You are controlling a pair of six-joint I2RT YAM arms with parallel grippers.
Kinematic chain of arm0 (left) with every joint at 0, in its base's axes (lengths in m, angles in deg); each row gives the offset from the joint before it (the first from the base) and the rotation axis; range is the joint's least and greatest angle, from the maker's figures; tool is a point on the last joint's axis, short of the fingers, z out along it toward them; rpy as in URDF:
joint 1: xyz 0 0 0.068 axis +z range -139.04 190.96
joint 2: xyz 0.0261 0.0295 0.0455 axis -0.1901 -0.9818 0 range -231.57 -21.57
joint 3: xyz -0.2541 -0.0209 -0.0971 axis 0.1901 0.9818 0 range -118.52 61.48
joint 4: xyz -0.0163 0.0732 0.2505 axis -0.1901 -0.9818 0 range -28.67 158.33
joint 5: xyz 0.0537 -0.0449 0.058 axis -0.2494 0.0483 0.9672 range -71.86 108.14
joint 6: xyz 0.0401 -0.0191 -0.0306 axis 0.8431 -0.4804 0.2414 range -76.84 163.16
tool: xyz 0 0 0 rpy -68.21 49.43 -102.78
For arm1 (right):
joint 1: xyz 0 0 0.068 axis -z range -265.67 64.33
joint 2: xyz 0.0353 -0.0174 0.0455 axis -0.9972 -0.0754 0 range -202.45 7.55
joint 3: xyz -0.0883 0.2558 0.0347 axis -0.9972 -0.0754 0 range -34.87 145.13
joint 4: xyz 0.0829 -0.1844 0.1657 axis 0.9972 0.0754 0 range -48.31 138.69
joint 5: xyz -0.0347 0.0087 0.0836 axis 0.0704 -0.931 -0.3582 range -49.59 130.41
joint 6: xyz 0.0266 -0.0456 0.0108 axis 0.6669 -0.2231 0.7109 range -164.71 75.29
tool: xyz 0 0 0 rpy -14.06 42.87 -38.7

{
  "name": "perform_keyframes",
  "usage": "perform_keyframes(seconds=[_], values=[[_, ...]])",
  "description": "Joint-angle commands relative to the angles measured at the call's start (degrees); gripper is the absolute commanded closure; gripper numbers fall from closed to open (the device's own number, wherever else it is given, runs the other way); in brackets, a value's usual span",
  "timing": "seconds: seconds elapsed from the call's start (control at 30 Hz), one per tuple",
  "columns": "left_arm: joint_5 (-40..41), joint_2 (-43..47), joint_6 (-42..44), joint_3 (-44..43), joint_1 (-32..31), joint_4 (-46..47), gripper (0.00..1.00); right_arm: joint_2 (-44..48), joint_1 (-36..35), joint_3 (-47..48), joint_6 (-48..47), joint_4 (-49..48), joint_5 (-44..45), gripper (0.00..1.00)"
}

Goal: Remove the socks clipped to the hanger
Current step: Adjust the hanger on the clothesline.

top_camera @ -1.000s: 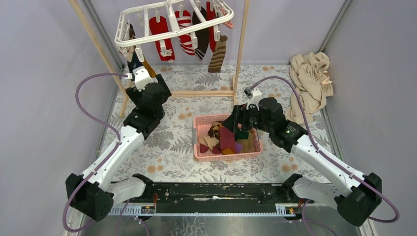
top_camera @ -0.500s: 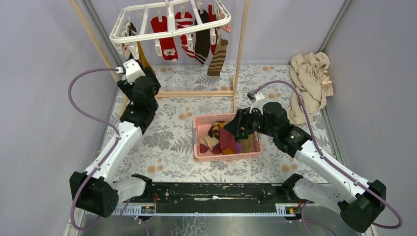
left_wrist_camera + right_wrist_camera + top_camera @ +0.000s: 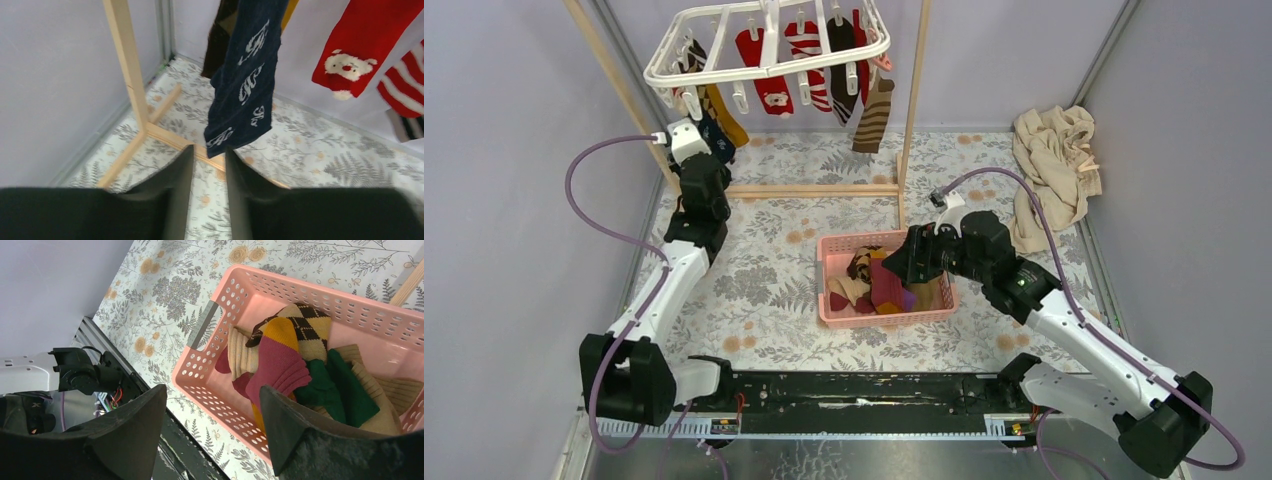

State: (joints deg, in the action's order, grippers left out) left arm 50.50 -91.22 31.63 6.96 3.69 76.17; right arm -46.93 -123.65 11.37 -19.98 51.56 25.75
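High rear overview, wrist views close on socks (image 3: 245,75), basket (image 3: 210,365)

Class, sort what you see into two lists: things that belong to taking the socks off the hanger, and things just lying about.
Belongs to the job: white plastic rectangular hanger; navy patterned sock; red sock with a white bear; red-and-white striped sock; brown striped sock; pink plastic basket holding socks.
Just lying about: crumpled beige cloth; wooden pole frame; fern-patterned table cover.
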Motion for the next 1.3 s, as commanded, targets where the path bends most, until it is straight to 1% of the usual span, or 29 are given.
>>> perform_keyframes(seconds=[0.0,0.07,0.17,0.3,0.43,0.53,0.57,0.6,0.63,0.67,0.7,0.73,0.77,0.83,0.9,0.93,0.97,1.0,1.13,1.27], values=[[-5.5,-0.8,-0.2,0.1,2.0,5.7,0.75,1.9,-0.4,0.1,0.0,0.1,-0.4,0.25],[-5.5,-1.1,-1.3,-1.2,2.0,2.9,1.0,2.0,-0.4,-0.1,0.1,0.2,-0.6,0.25],[-4.1,-0.6,-2.7,-2.9,2.0,-1.6,1.0,2.5,-0.4,-0.6,0.3,0.2,-0.8,0.25],[-3.7,4.0,-5.0,-0.8,2.0,-3.3,1.0,2.8,-0.4,-0.9,0.5,0.2,-1.3,0.25],[-3.8,9.2,-6.9,3.4,2.0,-2.9,1.0,3.0,-0.4,-1.4,1.0,-0.3,-1.9,0.25],[-3.5,11.9,-6.7,6.9,2.1,0.7,1.0,3.2,-0.4,-1.8,1.2,-0.3,-2.4,0.25],[-3.0,12.3,-6.8,7.5,2.1,1.1,0.96,3.4,-0.4,-1.9,1.2,-0.2,-2.5,0.25],[-2.5,12.4,-7.7,7.9,2.5,1.2,0.89,3.6,-0.4,-1.9,1.3,0.0,-2.5,0.25],[-2.5,12.2,-8.9,8.2,3.3,1.0,0.79,3.9,-0.4,-2.0,1.2,0.1,-2.5,0.25],[-3.2,11.8,-10.2,8.3,4.4,0.7,0.63,4.1,-0.3,-2.2,1.1,0.2,-2.4,0.25],[-5.0,11.2,-11.1,8.2,5.6,0.7,0.53,4.4,-0.4,-2.3,1.1,0.4,-2.2,0.25],[-6.7,10.5,-11.9,8.0,6.7,0.6,0.44,4.6,-0.4,-2.4,1.0,0.7,-2.0,0.25],[-8.2,9.7,-12.7,7.7,7.8,0.6,0.37,4.8,-0.3,-2.5,0.9,0.8,-2.0,0.24],[-13.3,8.3,-12.9,7.5,10.8,2.0,0.25,5.2,-0.4,-2.9,0.9,0.8,-1.8,0.23],[-19.0,7.3,-12.8,7.8,12.9,5.1,0.16,5.5,-0.4,-3.4,1.0,0.5,-1.8,0.21],[-23.2,6.5,-12.6,7.9,13.8,6.7,0.07,5.7,-0.4,-3.8,1.1,0.2,-1.8,0.21],[-25.5,5.5,-12.4,7.6,14.3,8.0,0.03,5.6,-0.4,-4.0,1.0,0.0,-1.7,0.2],[-27.4,4.6,-12.1,7.2,14.4,9.1,0.02,5.5,-0.3,-4.2,1.0,-0.3,-1.8,0.2],[-30.5,1.2,-11.1,6.9,14.5,14.5,0.02,4.9,-0.4,-4.3,0.7,-0.8,-2.6,0.2],[-30.9,-1.0,-10.3,6.6,14.7,18.5,0.02,5.2,-0.4,-4.8,0.4,-0.8,-3.0,0.2]])
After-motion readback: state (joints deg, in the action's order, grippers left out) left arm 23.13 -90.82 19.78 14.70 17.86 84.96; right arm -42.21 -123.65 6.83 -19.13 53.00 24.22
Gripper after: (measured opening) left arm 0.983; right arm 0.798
